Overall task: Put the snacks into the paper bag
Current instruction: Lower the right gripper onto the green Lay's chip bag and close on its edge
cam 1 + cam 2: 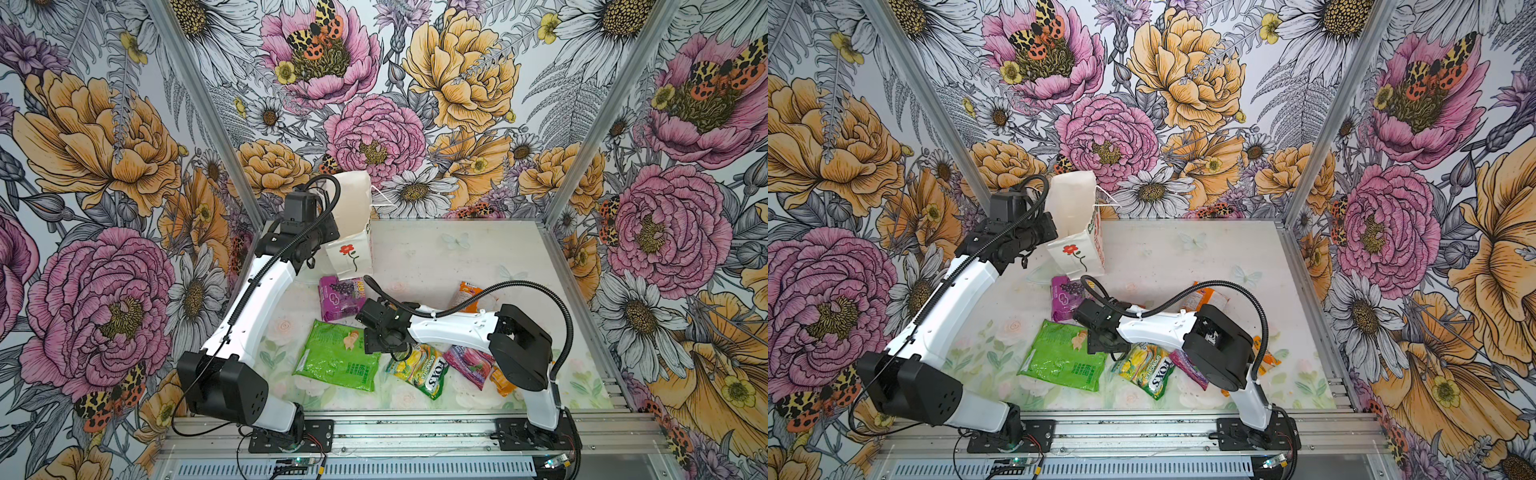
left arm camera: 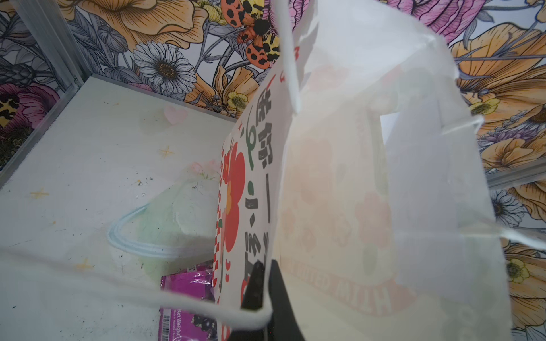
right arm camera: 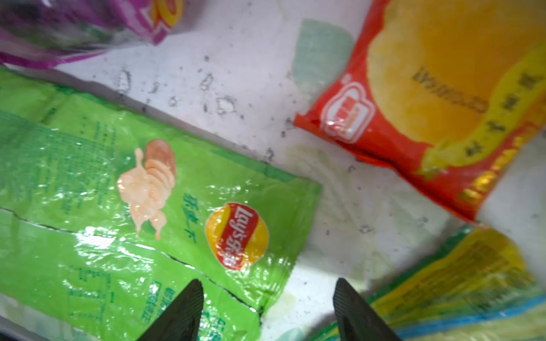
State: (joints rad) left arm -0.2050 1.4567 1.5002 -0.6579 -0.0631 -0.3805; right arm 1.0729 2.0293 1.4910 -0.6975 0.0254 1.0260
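Seven loose snack packets can be counted across both top views, all lying flat on the pale flower-printed table (image 1: 436,249). They are one big bright green plastic packet (image 1: 336,359), one purple grape packet (image 1: 338,299) just behind it, one green-yellow FOX'S packet (image 1: 417,370), one purple FOX'S packet (image 1: 465,363) right beside that, one orange packet (image 1: 471,296) half hidden behind the right forearm, and two small orange wrappers (image 1: 1268,358) by the right elbow. One red-and-yellow packet (image 3: 428,112) fills a corner of the right wrist view; whether it is that orange packet I cannot tell. One upright white paper bag (image 1: 353,232), printed with red flowers and fitted with white cord handles, stands at the back, left of middle, with its mouth open. Of the two grippers, the left gripper (image 2: 266,295) has its jaws pressed together on the bag's wall near the rim. The right gripper (image 3: 266,316) hangs with jaws spread wide and empty, just above the gap between the green and green-yellow packets.
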